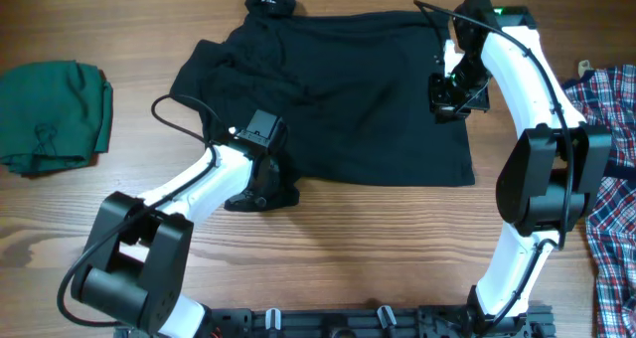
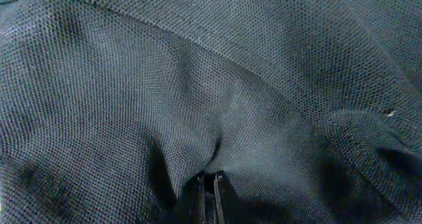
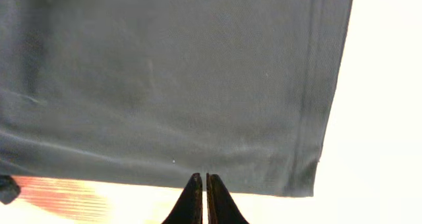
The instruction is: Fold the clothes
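Note:
The clothes [image 1: 358,89], a black short-sleeved shirt, lie spread across the middle of the wooden table. My left gripper [image 1: 266,191] sits at the shirt's near left edge. In the left wrist view black knit fabric [image 2: 198,85] fills the frame, and the left gripper [image 2: 208,184] is shut with a pucker of cloth pinched at its tips. My right gripper [image 1: 452,97] is over the shirt's right edge. Seen from the right wrist, the right gripper [image 3: 201,179] is shut, its tips meeting in the air above the shirt.
A dark green folded garment [image 1: 55,114] lies at the far left. A red, white and blue plaid shirt [image 1: 608,169] lies along the right edge. Bare wood [image 1: 397,239] shows in front of the black shirt.

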### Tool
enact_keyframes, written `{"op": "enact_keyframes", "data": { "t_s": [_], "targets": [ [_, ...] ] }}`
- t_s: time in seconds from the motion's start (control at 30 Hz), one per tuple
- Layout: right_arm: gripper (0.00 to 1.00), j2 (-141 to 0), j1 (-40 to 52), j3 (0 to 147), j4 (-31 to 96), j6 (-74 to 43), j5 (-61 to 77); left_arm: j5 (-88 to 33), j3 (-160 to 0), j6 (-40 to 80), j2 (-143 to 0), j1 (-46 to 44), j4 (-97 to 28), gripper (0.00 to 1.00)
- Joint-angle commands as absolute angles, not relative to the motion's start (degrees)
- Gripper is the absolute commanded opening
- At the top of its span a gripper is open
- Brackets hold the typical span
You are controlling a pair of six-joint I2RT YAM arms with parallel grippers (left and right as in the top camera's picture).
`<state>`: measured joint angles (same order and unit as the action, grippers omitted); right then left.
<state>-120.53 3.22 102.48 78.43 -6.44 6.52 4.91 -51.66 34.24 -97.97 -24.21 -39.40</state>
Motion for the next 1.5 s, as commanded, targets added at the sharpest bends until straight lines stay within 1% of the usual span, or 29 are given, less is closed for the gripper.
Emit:
{"op": "enact_keyframes", "data": {
  "t_s": [0.0, 0.1, 0.17, 0.3, 0.4, 0.5, 0.57, 0.67, 0.8, 0.9, 1.07, 1.17, 1.2, 1.27, 1.3, 1.33, 1.37, 1.4, 1.47],
  "targets": [
    [0.04, -120.5, 3.2, 99.3, 76.9, -8.1, 4.3, 5.9, -50.5, 34.8, -104.1, -24.0, -39.0, 0.08],
    [0.04, -120.5, 3.2, 96.6, 72.9, -8.0, 4.3, 5.9, -50.5, 34.8, -106.2, -24.0, -38.8, 0.09],
    [0.04, -120.5, 3.2, 95.9, 71.4, -7.5, 4.3, 5.8, -50.5, 34.7, -106.5, -24.0, -38.3, 0.04],
    [0.04, -120.5, 3.2, 95.9, 71.0, -7.5, 3.8, -2.1, -50.5, 33.0, -106.5, -24.0, -42.5, 0.04],
    [0.04, -120.5, 3.2, 95.9, 70.9, -7.4, 3.4, -5.4, -50.5, 31.4, -106.5, -24.0, -50.0, 0.04],
    [0.04, -120.5, 3.2, 95.9, 71.2, -7.5, 3.0, -12.4, -48.3, 30.9, -106.6, -24.0, -50.0, 0.04],
    [0.05, -120.5, 3.2, 95.9, 71.2, -7.4, 3.0, -14.0, -47.5, 30.8, -106.6, -24.0, -49.9, 0.04],
    [0.05, -120.5, 3.1, 95.9, 71.1, -7.4, 2.9, -22.1, -47.3, 30.2, -106.6, -24.7, -54.0, 0.04],
    [0.06, -120.5, 3.1, 95.9, 70.9, -7.4, 2.9, -23.2, -43.3, 30.5, -106.6, -28.8, -52.0, 0.04],
    [0.06, -120.5, 3.1, 95.9, 69.8, -7.4, 3.0, -22.9, -44.0, 30.4, -106.0, -28.3, -51.1, 0.04],
    [0.08, -120.5, 3.1, 96.0, 69.0, -7.2, 3.0, -19.4, -50.9, 30.0, -103.8, -21.2, -54.3, 0.04],
    [0.08, -120.5, 3.0, 96.4, 68.8, -7.0, 3.8, -14.5, -62.7, 28.7, -101.3, -16.7, -62.0, 0.07],
    [0.08, -120.5, 3.0, 96.4, 68.6, -5.9, 5.4, -12.7, -66.6, 28.7, -100.7, -15.6, -63.5, 0.11],
    [0.08, -120.5, 3.0, 96.4, 68.6, -6.0, 5.6, -12.1, -70.9, 28.7, -100.7, -14.6, -64.6, 0.13],
    [0.08, -120.5, 3.0, 96.4, 68.5, -6.0, 5.6, -11.4, -71.9, 28.7, -100.7, -14.6, -63.7, 0.13],
    [0.08, -120.5, 3.0, 96.4, 67.9, -6.0, 5.6, -8.6, -72.0, 28.7, -100.7, -14.6, -59.5, 0.13],
    [0.08, -120.5, 3.0, 96.4, 66.8, -6.0, 5.7, -5.1, -72.0, 28.7, -100.7, -14.6, -54.1, 0.10],
    [0.08, -120.5, 3.0, 96.4, 66.2, -6.0, 6.1, -0.9, -72.0, 27.9, -100.9, -14.6, -48.0, 0.04],
    [0.04, -120.5, 3.0, 96.4, 65.5, -5.9, 6.0, 5.0, -72.0, 21.3, -101.8, -14.6, -38.9, 0.04]
  ]
}}
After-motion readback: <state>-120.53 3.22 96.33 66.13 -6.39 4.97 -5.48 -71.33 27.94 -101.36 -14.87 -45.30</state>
